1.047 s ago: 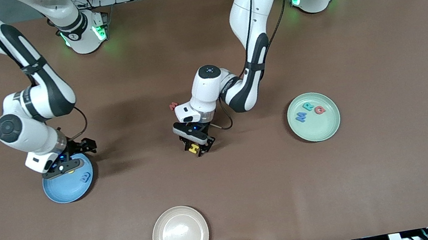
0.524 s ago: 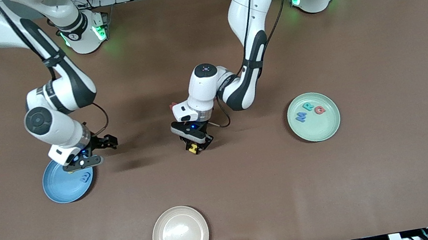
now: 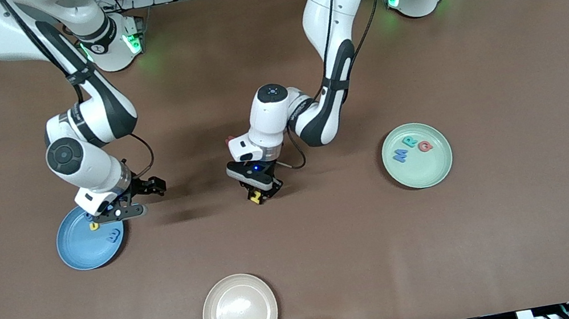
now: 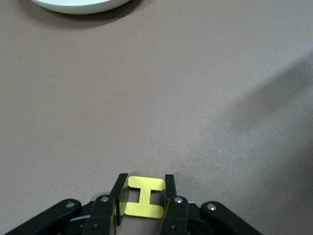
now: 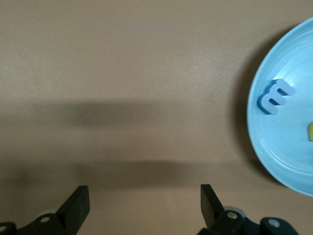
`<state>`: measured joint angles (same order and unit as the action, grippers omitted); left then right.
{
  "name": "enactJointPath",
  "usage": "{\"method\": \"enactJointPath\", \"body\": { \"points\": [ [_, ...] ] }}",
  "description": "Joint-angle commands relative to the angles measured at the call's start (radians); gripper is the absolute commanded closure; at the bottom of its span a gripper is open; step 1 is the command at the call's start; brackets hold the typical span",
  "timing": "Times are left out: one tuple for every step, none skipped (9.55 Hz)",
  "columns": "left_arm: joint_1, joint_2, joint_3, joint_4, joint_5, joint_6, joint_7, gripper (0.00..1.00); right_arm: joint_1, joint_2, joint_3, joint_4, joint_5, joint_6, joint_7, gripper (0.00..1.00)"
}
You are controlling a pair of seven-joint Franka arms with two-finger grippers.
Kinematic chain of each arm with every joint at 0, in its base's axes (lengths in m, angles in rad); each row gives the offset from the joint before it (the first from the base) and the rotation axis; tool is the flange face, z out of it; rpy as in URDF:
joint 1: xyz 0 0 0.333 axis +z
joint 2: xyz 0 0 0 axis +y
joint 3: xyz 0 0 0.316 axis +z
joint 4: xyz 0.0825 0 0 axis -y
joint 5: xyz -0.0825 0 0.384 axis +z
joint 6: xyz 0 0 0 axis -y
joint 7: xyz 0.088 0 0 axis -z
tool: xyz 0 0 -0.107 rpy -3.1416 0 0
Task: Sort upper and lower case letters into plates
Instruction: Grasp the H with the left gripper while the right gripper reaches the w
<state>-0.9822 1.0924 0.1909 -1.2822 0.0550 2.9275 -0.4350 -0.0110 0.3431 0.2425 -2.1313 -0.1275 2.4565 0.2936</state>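
The blue plate (image 3: 91, 245) lies toward the right arm's end of the table. It holds a blue lowercase m (image 3: 114, 235) and a yellow letter (image 3: 94, 226) just beside it, partly covered by the right gripper; its shape cannot be read.

The mint green plate (image 3: 420, 171) lies toward the left arm's end. It holds three capitals in a row: a blue M (image 3: 400, 154), a teal R (image 3: 410, 143) and a red Q (image 3: 424, 146).

The cream plate (image 3: 240, 314) sits near the table edge closest to the front camera, with nothing in it.

The left gripper (image 3: 258, 194) is down at the table mid-surface, between the blue and mint plates. Its fingers are closed on the yellow H (image 4: 143, 196), one finger on each side of the letter. A red letter (image 3: 228, 141) lies on the table just beside this arm's wrist, farther from the front camera than the gripper; most of it is hidden.

The right gripper (image 3: 136, 201) hangs over the rim of the blue plate on the side toward the table centre. Its fingers (image 5: 209, 202) stand wide apart with nothing between them.

Bare brown table (image 3: 505, 59) lies between the left gripper and the mint plate, and between the cream plate and both grippers.
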Motion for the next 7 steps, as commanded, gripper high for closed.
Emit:
{"method": "enactJointPath", "body": {
  "points": [
    [-0.015, 0.0, 0.005, -0.009, -0.018, -0.028, -0.024, 0.96, 0.037, 0.01, -0.002, 0.016, 0.012, -0.007, 0.059, 0.0],
    [-0.015, -0.002, 0.005, -0.008, -0.02, -0.028, -0.024, 0.96, 0.042, 0.013, -0.002, 0.022, 0.011, -0.01, 0.053, 0.0],
    [-0.013, -0.008, 0.005, -0.008, -0.02, -0.028, -0.024, 0.97, 0.052, 0.017, -0.002, 0.022, 0.002, -0.008, 0.041, 0.0],
    [-0.01, -0.029, 0.005, -0.008, -0.018, -0.068, -0.022, 0.98, 0.069, 0.023, -0.002, 0.027, 0.002, -0.008, 0.044, 0.0],
    [-0.007, -0.064, 0.005, -0.006, -0.018, -0.143, -0.018, 1.0, 0.071, 0.034, -0.002, 0.036, 0.002, -0.008, 0.042, 0.0],
    [-0.006, -0.081, 0.005, -0.008, -0.017, -0.172, -0.016, 1.0, 0.075, 0.037, -0.002, 0.042, 0.002, -0.008, 0.044, 0.0],
    [-0.006, -0.083, 0.005, -0.008, -0.017, -0.185, -0.014, 1.0, 0.081, 0.042, -0.002, 0.047, 0.002, -0.008, 0.048, 0.0]
  ]
}}
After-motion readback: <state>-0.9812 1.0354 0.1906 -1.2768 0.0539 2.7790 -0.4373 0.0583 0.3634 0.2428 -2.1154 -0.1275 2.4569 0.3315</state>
